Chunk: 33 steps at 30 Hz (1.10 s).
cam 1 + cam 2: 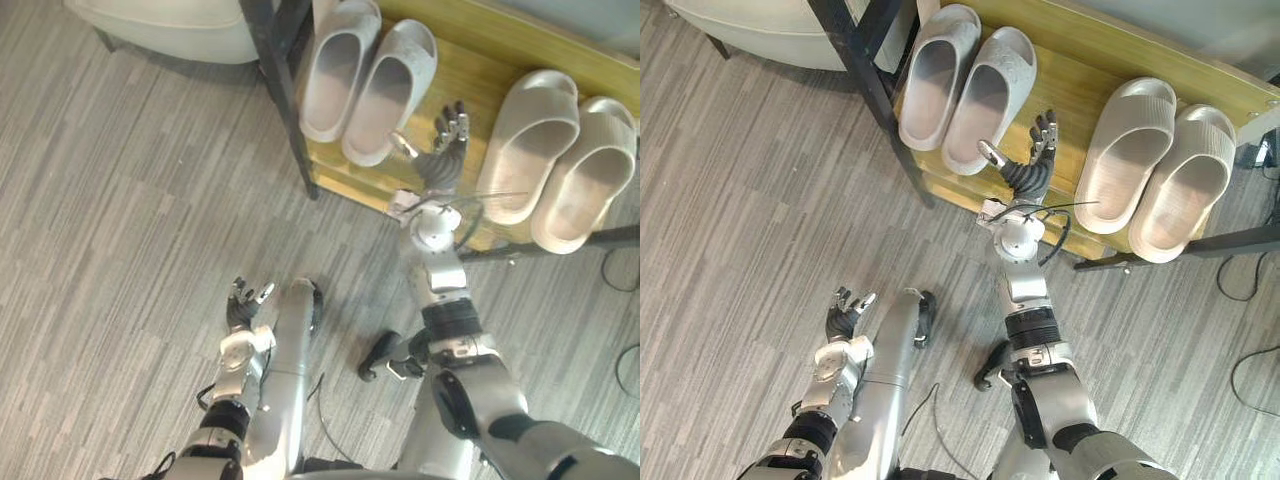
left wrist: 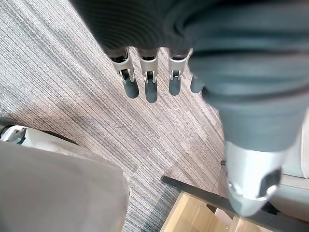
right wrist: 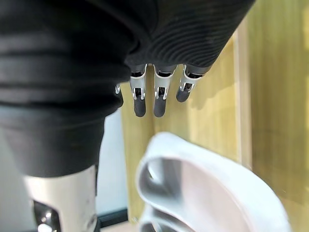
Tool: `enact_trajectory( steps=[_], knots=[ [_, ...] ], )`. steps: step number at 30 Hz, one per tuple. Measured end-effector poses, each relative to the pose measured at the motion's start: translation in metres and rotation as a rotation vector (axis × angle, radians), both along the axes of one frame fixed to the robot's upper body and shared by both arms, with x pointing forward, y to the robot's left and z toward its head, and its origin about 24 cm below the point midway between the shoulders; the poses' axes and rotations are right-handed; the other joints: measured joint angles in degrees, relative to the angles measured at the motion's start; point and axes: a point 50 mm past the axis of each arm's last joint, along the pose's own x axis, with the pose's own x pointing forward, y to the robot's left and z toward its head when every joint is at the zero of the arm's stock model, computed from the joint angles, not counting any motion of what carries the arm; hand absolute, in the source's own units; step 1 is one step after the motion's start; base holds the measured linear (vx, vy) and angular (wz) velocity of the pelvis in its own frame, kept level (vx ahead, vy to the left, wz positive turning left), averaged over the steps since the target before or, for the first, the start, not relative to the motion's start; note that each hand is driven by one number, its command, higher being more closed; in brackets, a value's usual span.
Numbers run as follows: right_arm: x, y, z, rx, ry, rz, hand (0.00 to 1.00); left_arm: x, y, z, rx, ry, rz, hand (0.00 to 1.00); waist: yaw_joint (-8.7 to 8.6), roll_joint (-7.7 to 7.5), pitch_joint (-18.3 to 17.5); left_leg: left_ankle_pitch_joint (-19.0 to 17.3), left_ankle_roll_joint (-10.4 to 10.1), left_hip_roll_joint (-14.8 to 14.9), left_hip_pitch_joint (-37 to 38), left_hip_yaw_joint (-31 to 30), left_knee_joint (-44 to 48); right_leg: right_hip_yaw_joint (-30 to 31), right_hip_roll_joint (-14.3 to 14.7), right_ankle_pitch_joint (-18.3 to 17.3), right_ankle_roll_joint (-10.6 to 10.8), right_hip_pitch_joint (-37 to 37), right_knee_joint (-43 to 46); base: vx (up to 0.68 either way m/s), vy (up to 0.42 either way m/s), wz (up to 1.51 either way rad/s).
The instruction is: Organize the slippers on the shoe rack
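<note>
Right hand (image 1: pixel 447 140) over rack (image 1: pixel 470 70), fingers straight, holding nothing. It sits between the slipper pairs: left pair (image 1: pixel 365 85) just beside at 10 o'clock, right pair (image 1: pixel 560 160) at 3. Long axes run 1-to-7. Left hand (image 1: pixel 243 300) relaxed open above floor (image 1: pixel 120 200), well apart from both.

Upper centre: pale grey foam slipper (image 1: pixel 338 75), far end cut by top edge. Light wooden shoe rack (image 1: pixel 480 62) runs off right edge.
</note>
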Motion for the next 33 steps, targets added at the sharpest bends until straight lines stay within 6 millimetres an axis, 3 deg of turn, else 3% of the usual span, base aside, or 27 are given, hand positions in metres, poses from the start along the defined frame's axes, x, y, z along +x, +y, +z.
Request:
enact_trajectory(
  steps=[4, 7, 10, 13, 18, 21, 22, 26, 30, 33],
  knots=[
    [-0.018, -0.003, 0.001, -0.028, -0.056, -0.03, 0.0, -0.002, 0.003, -0.002, 0.008, 0.009, 0.003, 0.0, -0.46, -0.25, 0.1, 0.0, 0.0, 0.5, 1.0, 0.4, -0.2, 0.9, 0.6, 0.1, 0.0, 0.2, -0.2, 0.01, -0.004, -0.08],
    [-0.037, -0.005, -0.008, -0.067, -0.074, -0.038, 0.0, -0.008, 0.011, -0.004, 0.025, 0.019, 0.01, 0.0, -1.45, -1.34, 0.8, 0.0, 0.0, 1.0, 4.1, 0.6, -1.8, 0.9, 1.3, 0.7, 0.2, 3.0, -2.0, 0.01, -0.001, -0.09],
    [-0.057, -0.008, -0.025, -0.115, -0.059, -0.038, 0.0, -0.02, 0.022, -0.011, 0.05, 0.049, 0.022, 0.0, -2.82, -2.63, 1.4, 0.1, -0.1, 1.6, 8.8, 1.1, -5.3, 0.7, 2.6, 1.6, 1.2, 7.2, -5.9, 0.01, -0.013, -0.09],
    [-0.072, -0.011, -0.04, -0.134, -0.029, -0.019, 0.0, -0.032, 0.029, -0.019, 0.073, 0.083, 0.025, 0.0, -3.53, -3.73, 1.2, 0.5, -0.1, 2.7, 13.4, 3.2, -9.4, 0.5, 3.1, 3.3, 1.0, 10.9, -10.3, 0.04, 0.022, -0.15],
    [-0.089, -0.001, -0.074, -0.214, 0.075, 0.079, 0.0, -0.049, 0.034, -0.032, 0.115, 0.154, -0.023, 0.0, -4.55, -5.15, 0.7, 2.3, 0.1, 3.3, 22.6, 5.9, -16.8, 0.0, 4.2, 6.3, 1.6, 19.3, -18.6, 0.09, 0.03, -0.07],
    [-0.094, 0.007, -0.106, -0.279, 0.201, 0.155, 0.0, -0.059, 0.037, -0.041, 0.168, 0.211, -0.091, 0.0, -5.07, -7.35, -0.9, 4.7, 0.1, 2.4, 29.2, 7.8, -24.5, -0.2, 4.8, 9.1, 2.3, 24.5, -25.8, 0.09, 0.032, -0.06],
    [-0.096, 0.006, -0.125, -0.299, 0.279, 0.175, 0.0, -0.064, 0.038, -0.045, 0.18, 0.236, -0.11, 0.0, -5.65, -8.0, -2.3, 5.9, 0.1, 1.8, 31.2, 8.1, -27.9, -0.5, 5.1, 10.3, 2.6, 26.2, -28.8, 0.11, 0.036, 0.0],
    [-0.107, -0.003, -0.191, -0.407, 0.572, 0.212, 0.0, -0.078, 0.03, -0.059, 0.214, 0.313, -0.199, 0.0, -6.8, -8.41, -6.1, 9.7, 0.0, 0.7, 37.8, 9.0, -38.8, -1.3, 7.1, 15.2, 3.3, 32.1, -39.9, 0.09, 0.044, -0.04],
    [-0.134, -0.022, -0.261, -0.496, 0.922, 0.262, 0.0, -0.093, 0.02, -0.072, 0.22, 0.393, -0.271, 0.0, -7.76, -6.87, -9.2, 14.5, 0.1, -0.8, 44.3, 9.5, -49.9, -2.4, 9.2, 20.5, 4.4, 38.2, -51.6, 0.12, 0.033, -0.01],
    [-0.155, -0.036, -0.289, -0.482, 1.086, 0.259, 0.0, -0.104, 0.017, -0.08, 0.227, 0.437, -0.292, 0.0, -8.0, -5.92, -11.0, 17.3, -0.1, -1.4, 48.0, 9.5, -56.3, -3.0, 10.6, 23.4, 4.7, 41.6, -57.7, 0.1, -0.008, 0.02]
  ],
)
